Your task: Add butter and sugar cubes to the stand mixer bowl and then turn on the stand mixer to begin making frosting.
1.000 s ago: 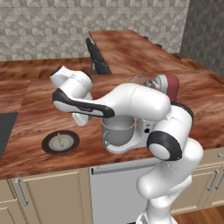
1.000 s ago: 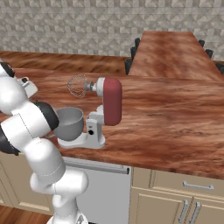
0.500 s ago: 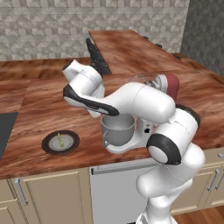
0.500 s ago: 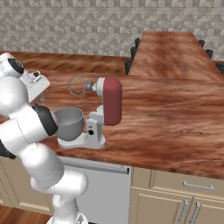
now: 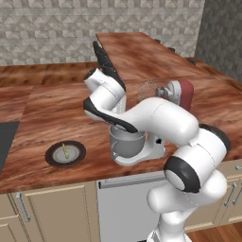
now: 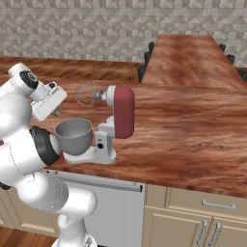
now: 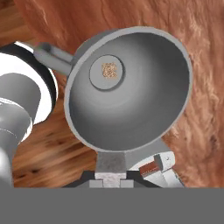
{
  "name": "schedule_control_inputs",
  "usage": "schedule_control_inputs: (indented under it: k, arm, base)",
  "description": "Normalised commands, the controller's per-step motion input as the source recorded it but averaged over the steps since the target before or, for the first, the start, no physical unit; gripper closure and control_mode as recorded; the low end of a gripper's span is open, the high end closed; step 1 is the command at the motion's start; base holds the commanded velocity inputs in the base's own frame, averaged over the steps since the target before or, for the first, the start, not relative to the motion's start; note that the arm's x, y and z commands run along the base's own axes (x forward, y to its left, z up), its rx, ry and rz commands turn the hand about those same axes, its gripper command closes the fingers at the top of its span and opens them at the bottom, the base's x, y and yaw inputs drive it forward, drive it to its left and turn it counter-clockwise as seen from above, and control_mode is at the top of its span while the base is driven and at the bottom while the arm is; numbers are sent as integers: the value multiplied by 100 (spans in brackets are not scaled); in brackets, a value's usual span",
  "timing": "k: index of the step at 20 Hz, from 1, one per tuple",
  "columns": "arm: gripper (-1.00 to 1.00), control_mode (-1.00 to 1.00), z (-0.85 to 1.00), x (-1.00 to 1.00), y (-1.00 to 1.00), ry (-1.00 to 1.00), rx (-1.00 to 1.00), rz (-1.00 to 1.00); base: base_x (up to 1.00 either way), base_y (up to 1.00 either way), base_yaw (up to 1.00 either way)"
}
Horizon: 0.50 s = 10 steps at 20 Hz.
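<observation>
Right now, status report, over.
Gripper shut above grey metal stand mixer bowl. Pale yellow butter stick on dark round plate. Red mixer head tilted up.

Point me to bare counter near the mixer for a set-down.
Open wood right of the mixer, out to the counter's front edge, and on the peninsula behind it. Also a bare strip between the plate and the bowl. Crowded: over the bowl, where the arm hangs, and at the mixer's base.

Grey bowl [image 7: 131, 94] sits upright on my red-headed mixer [image 6: 118, 118]; butter [image 5: 65, 151] lies on the plate, left.
</observation>
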Motion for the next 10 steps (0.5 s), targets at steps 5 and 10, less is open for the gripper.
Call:
schedule_control_inputs:
  k: [5,10]
  arm:
    - [100,-100,-29,0,-22,0,0,0]
    - [100,-100,-28,0,1,0,0,0]
  base:
    - [0,0,0]
    - [0,0,0]
